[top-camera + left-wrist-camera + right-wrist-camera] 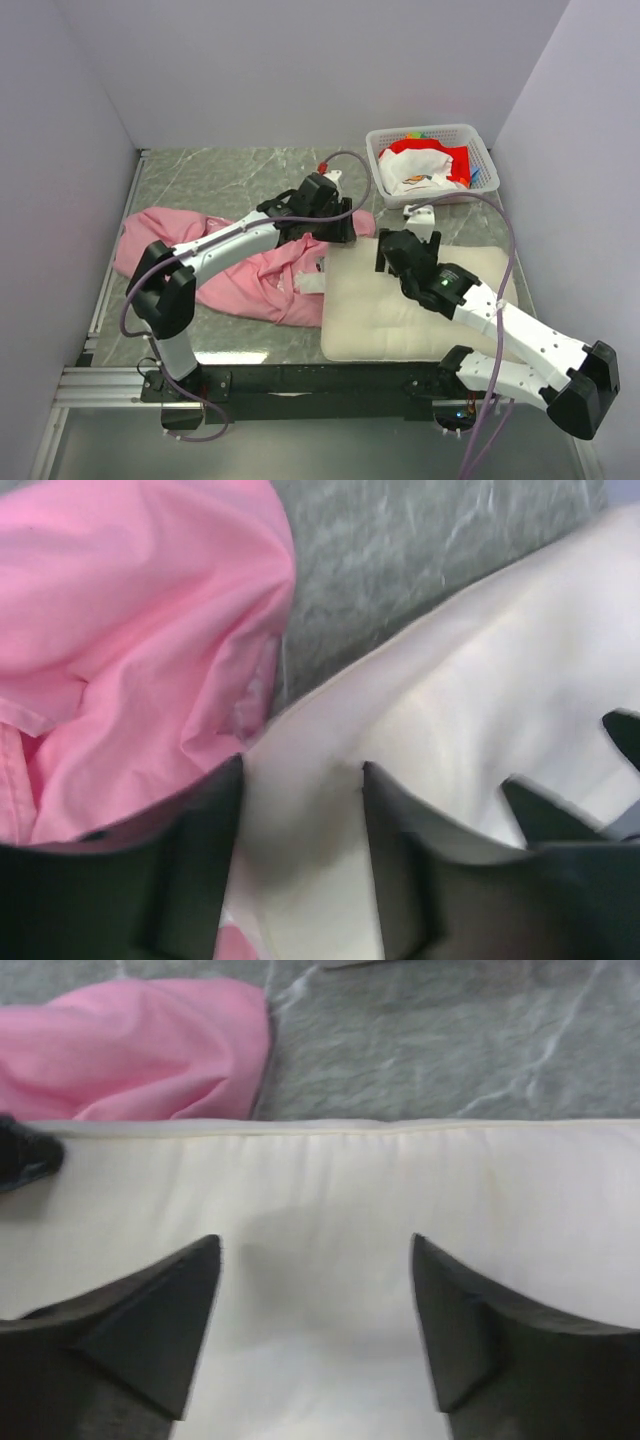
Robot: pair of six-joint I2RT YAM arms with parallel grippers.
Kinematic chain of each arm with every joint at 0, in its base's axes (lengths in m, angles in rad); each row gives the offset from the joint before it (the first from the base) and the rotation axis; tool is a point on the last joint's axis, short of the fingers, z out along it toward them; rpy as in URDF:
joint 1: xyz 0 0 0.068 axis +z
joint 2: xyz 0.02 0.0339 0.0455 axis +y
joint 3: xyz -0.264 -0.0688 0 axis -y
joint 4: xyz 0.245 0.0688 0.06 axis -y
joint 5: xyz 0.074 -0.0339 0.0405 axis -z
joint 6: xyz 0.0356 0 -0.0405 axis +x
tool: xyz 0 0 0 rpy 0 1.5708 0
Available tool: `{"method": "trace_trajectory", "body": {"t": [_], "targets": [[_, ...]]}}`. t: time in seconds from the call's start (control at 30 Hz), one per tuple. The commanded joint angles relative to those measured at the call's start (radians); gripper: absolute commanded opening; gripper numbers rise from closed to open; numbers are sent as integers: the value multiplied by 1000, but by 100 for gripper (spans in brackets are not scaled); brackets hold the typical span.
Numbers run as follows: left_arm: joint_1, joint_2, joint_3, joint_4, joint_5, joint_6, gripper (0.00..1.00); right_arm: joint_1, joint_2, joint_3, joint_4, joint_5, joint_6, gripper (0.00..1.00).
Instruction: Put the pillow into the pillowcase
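The cream pillow (400, 305) lies flat at the table's front right. The pink pillowcase (240, 270) lies crumpled to its left, under my left arm. My left gripper (338, 228) is at the pillow's far left corner, where the pillowcase meets it. In the left wrist view its jaws (302, 772) are open, with pillow fabric (450, 710) between the fingers and the pillowcase (130, 630) to the left. My right gripper (392, 252) hovers over the pillow's far edge. It is open and empty (315, 1243) just above the pillow (330, 1180), with the pillowcase (140, 1050) beyond.
A white plastic basket (480, 140) holding red and white cloth stands at the back right. The small white piece between basket and pillow is part of my right gripper. Grey marbled tabletop (230, 175) shows behind, with walls on three sides.
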Motion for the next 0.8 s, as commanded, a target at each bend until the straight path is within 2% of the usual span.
{"method": "trace_trajectory", "body": {"t": [0.0, 0.03, 0.07, 0.2, 0.27, 0.43, 0.63, 0.77], "targets": [[-4, -147, -21, 68, -94, -17, 74, 4, 1, 78, 84, -132, -46, 99], [-1, -205, -29, 25, -217, -23, 78, 5, -3, 87, 102, -167, -65, 100], [5, -236, -65, 3, -267, -35, 80, 5, -8, 90, 118, -240, -97, 100], [100, -391, -228, -63, -406, -118, 72, 19, -8, 73, 216, -415, -140, 100], [123, -439, -329, -96, -474, -137, 72, 31, 16, 65, 240, -440, -146, 100], [181, -433, -518, -45, -476, -187, 71, 120, 150, 126, 306, -465, -148, 100], [218, -335, -579, 5, -482, -218, 66, 147, 312, 213, 279, -408, -131, 100], [229, -304, -588, 25, -493, -223, 63, 157, 394, 231, 326, -477, -152, 99]]}}
